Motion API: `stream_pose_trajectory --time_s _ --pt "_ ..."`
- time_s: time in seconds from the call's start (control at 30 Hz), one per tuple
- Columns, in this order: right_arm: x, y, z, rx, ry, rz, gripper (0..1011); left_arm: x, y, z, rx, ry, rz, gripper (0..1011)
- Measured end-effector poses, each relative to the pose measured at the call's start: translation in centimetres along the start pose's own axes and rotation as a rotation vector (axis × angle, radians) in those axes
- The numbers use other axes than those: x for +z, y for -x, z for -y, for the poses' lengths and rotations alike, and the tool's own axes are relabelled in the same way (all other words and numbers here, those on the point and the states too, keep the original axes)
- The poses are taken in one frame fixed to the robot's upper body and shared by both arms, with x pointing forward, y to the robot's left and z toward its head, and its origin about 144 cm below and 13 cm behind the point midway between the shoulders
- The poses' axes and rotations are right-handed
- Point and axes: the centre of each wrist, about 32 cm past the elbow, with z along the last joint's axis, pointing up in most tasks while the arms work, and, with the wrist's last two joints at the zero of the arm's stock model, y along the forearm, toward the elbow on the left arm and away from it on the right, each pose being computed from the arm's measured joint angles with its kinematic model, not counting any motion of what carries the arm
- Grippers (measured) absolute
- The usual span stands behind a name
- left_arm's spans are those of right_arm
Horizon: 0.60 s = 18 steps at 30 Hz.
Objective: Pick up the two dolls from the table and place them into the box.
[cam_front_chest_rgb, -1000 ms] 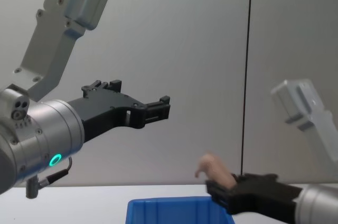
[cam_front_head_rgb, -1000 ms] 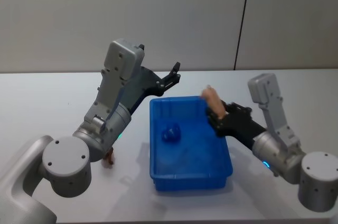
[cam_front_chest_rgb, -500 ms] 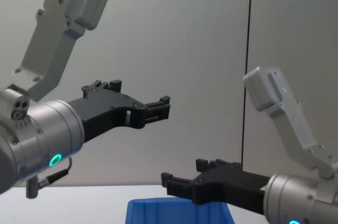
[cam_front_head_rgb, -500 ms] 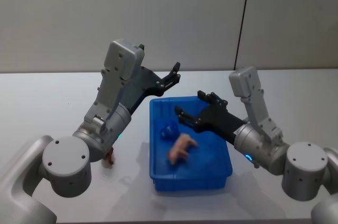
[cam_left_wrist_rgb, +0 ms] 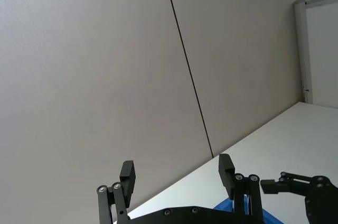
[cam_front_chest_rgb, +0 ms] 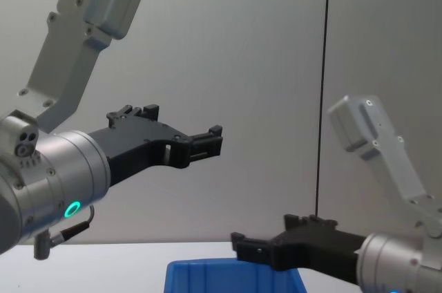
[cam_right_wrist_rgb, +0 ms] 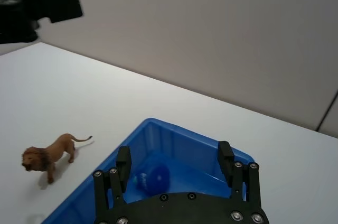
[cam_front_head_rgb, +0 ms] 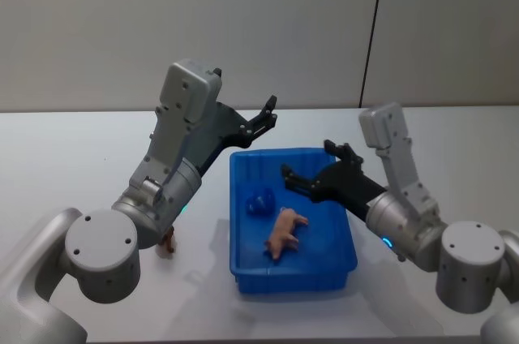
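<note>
Jaws spread empty on left gripper (cam_left_wrist_rgb: 177, 168) and right gripper (cam_right_wrist_rgb: 175, 154) near glossy blue box (cam_front_head_rgb: 234, 222)

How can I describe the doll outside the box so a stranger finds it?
Find the blue box on the white table. On the tabletop, to the robot's left of it, stands a small lion doll. Unlike the pale pink animal and blue toy inside the box, it is orange-brown with a mane.
</note>
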Motion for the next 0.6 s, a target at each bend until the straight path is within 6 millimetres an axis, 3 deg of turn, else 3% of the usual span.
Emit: stream_pose_trajectory --time_s 0.6 --pt "-0.5 -0.6 2.9 -0.258 0.05 -0.014 1001 0.0 0.0 0.0 0.0 0.0 0.0 1001"
